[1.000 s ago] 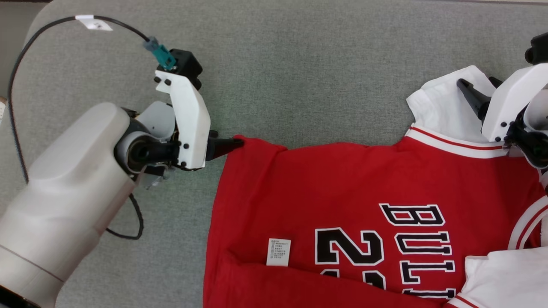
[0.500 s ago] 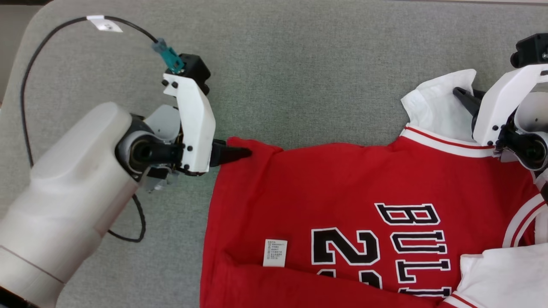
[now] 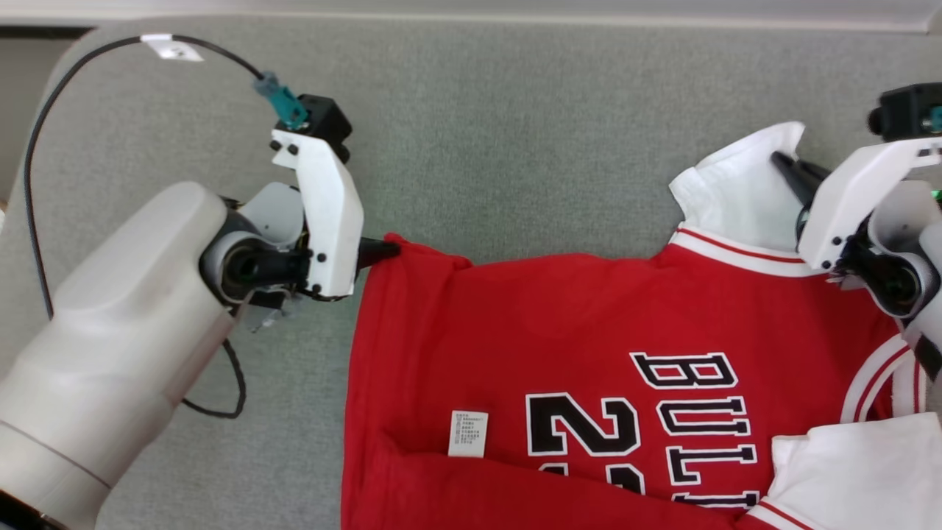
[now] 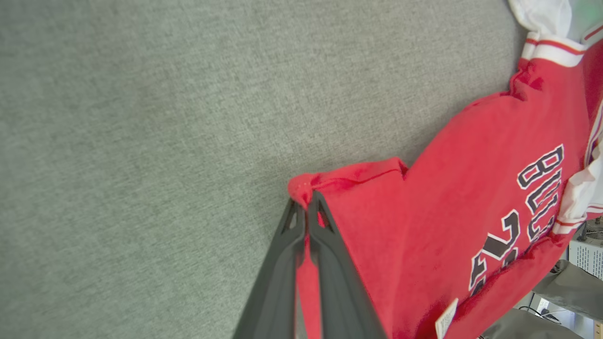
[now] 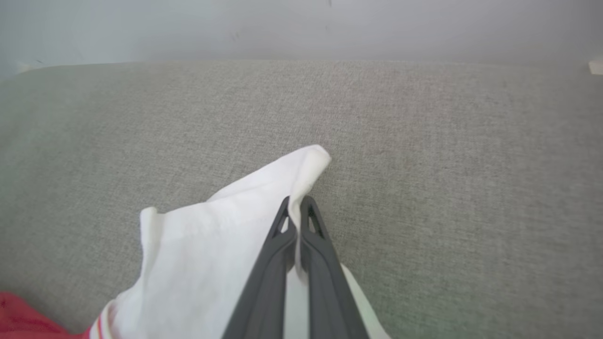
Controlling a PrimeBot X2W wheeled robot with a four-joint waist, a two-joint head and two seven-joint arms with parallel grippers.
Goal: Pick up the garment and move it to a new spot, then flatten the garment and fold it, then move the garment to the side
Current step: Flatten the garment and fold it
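The garment is a red jersey with black lettering and white sleeves, lying on the grey table. My left gripper is shut on its far left hem corner; in the left wrist view the two fingers pinch red cloth between them. My right gripper is shut on the white sleeve at the far right. In the right wrist view the closed fingers clamp the sleeve's white edge.
Grey fabric table stretches free beyond the jersey, its far edge against a pale wall. A black cable loops from my left wrist over the table's left corner. A white care label lies on the jersey.
Both grippers have closed on the cloth: the left on the hem corner, the right on the white sleeve. The head view has shifted a little; the jersey's far edge looks slightly drawn up.
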